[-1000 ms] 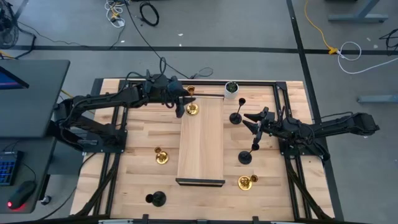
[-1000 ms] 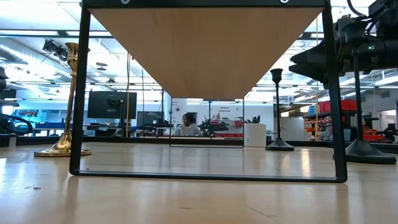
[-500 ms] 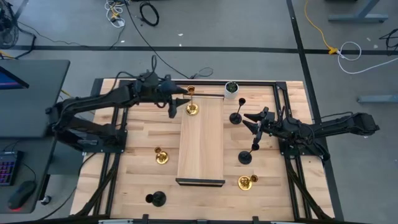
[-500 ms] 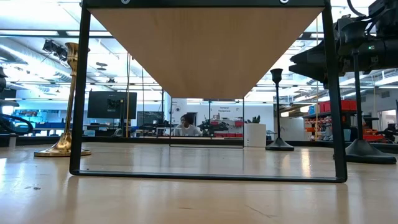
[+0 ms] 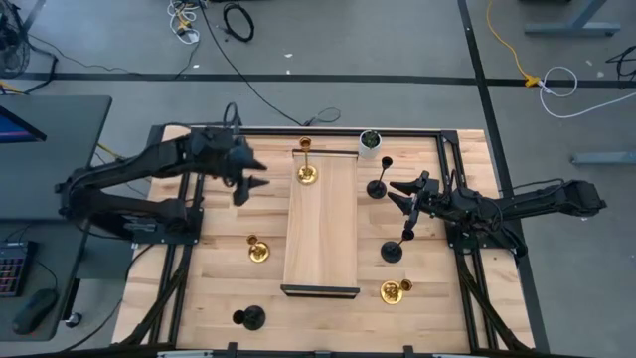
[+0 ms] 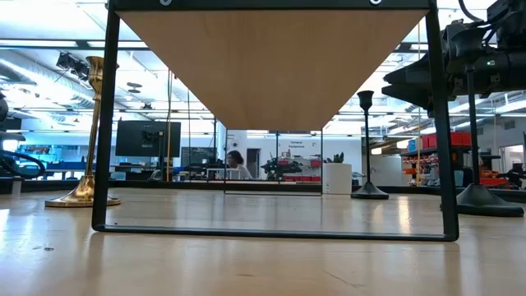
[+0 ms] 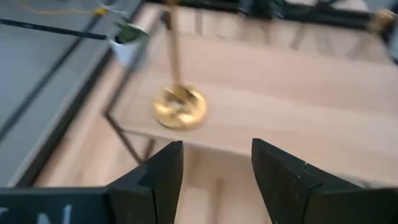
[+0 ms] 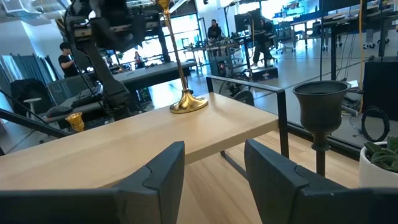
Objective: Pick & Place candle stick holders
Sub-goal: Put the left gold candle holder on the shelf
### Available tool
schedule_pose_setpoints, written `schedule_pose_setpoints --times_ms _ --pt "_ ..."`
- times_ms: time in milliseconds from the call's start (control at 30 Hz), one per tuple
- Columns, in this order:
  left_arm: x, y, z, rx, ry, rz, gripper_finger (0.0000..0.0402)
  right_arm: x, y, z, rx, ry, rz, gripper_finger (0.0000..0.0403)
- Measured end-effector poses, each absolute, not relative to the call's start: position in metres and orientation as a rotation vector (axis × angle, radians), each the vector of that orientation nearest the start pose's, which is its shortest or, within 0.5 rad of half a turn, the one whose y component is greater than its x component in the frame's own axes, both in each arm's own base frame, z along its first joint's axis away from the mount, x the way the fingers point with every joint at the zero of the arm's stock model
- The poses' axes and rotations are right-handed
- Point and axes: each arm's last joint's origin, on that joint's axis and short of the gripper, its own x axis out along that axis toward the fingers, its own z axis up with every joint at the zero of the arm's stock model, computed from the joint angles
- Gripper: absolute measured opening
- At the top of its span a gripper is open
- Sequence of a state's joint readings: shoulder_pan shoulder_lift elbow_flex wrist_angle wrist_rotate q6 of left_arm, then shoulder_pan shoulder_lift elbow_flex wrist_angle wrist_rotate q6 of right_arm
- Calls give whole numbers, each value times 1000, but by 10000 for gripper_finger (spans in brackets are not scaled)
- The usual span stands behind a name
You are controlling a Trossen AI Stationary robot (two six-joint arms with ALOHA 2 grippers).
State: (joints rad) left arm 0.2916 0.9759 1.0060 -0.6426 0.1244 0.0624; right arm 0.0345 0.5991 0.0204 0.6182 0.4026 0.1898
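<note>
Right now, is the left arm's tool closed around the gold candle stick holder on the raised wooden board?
No: the left tool hangs open beside the board, while the gold candle stick holder stands free on it.

PLACE: robotics lab in an open workshop hall | FLOOR: grey concrete, loose cables (image 5: 238,20) at 12 o'clock of the butcher-block table (image 5: 224,278) | ROOM: ceiling strip lights, monitors (image 6: 148,138), shelving, benches, a person (image 6: 235,162) seated beyond | DESK: keyboard (image 5: 8,270) at 9 o'clock

Gold candle stick holder (image 7: 179,107): blurred in left wrist view, top cut off. White pot (image 8: 384,167): cut by right wrist frame edge. Person (image 6: 235,163): too small to describe.
</note>
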Motion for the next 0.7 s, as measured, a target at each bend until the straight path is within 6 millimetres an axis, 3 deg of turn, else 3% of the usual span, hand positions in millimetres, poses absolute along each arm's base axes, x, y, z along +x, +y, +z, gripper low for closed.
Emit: schedule_pose_setpoints --times_ms 300,700 --pt "167 12 310 -132 708 13 190 135 -7 172 196 -73 -363 169" --pt "141 -19 267 -195 786 -21 190 134 -7 172 196 -73 -363 169"
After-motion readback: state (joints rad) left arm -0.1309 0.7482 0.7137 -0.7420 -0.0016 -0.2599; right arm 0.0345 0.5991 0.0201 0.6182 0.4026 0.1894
